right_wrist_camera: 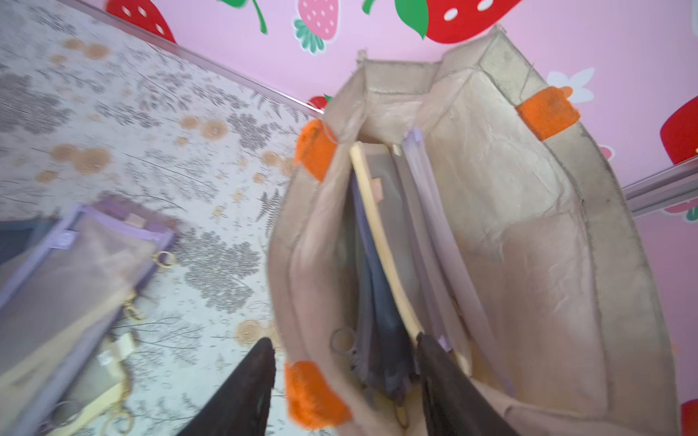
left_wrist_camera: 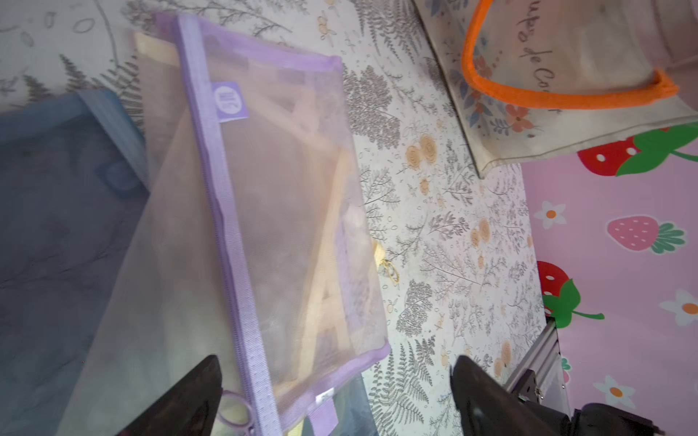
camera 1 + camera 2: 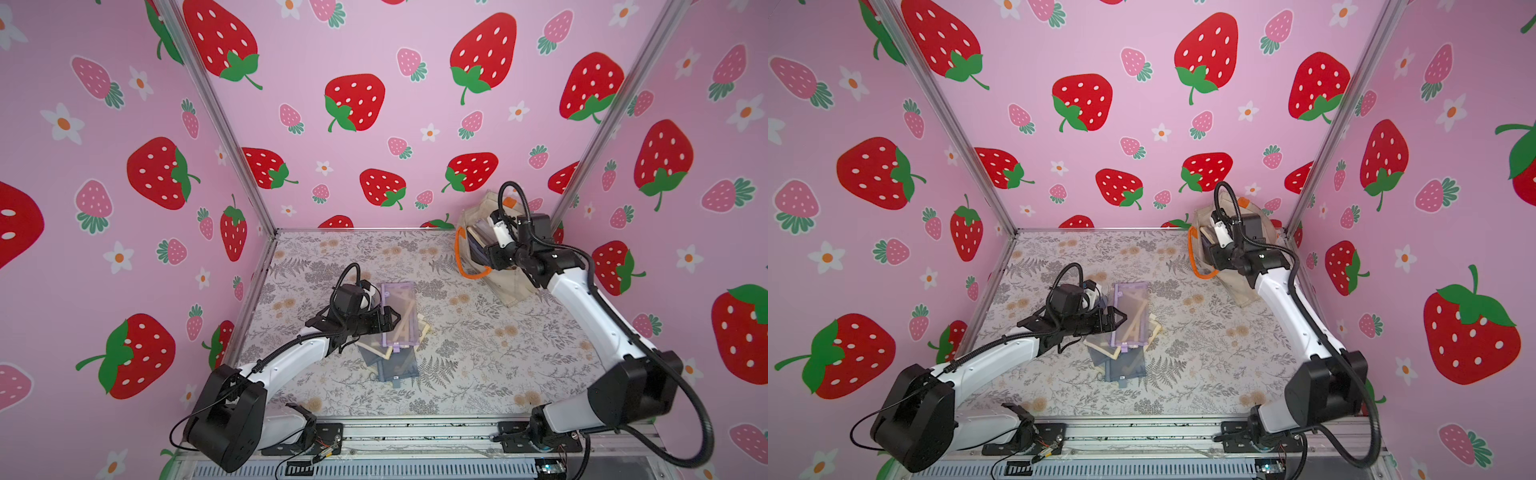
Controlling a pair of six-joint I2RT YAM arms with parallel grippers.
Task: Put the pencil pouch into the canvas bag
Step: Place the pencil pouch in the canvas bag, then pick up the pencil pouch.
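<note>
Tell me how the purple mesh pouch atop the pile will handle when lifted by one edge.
Likely floppy: the purple mesh pouch is thin see-through fabric. Probably light.

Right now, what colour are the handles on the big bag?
Orange. The handle shows best in the left wrist view.

dark cursive writing on the side of the canvas bag [image 2: 604,124], seen turned and partly cut off, only "de Co" can be made out, small purple label [image 2: 229,102] with a white mark on the purple mesh pouch [image 2: 287,211], not readable
</note>
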